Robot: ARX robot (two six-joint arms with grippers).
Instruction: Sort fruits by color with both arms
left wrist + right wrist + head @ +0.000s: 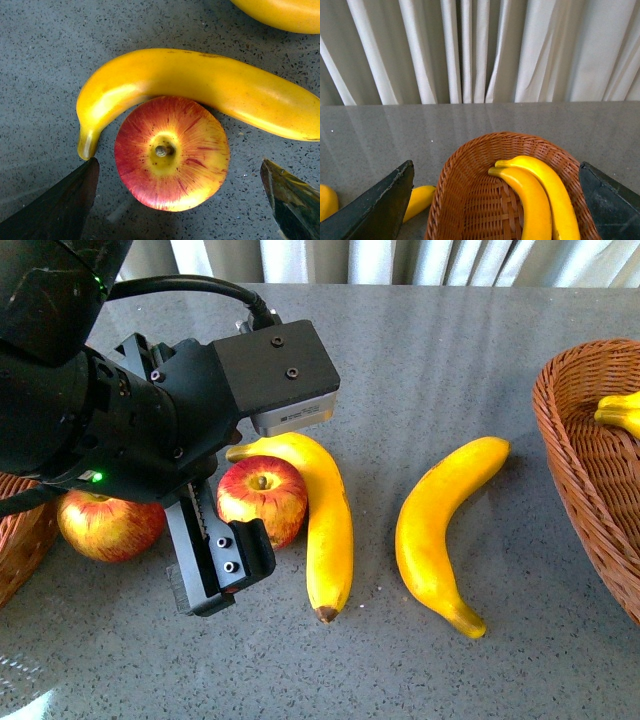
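Observation:
A red apple (262, 498) with yellow streaks lies on the grey table against the inner curve of a yellow banana (325, 525). My left gripper (228, 540) hangs open just above this apple. In the left wrist view the apple (170, 152) lies stem up between the two fingertips of the left gripper (182, 212), touching the banana (200, 85). A second apple (108, 525) lies further left. A second banana (440, 530) lies loose mid-table. My right gripper (495, 212) is open and empty above a wicker basket (465, 200) holding two bananas (532, 205). The right gripper is out of the front view.
The banana basket (585, 450) stands at the right edge, a banana tip (620, 412) showing inside. Part of another wicker basket (15, 545) shows at the left edge behind my left arm. White curtains (480, 50) hang beyond the table's far edge.

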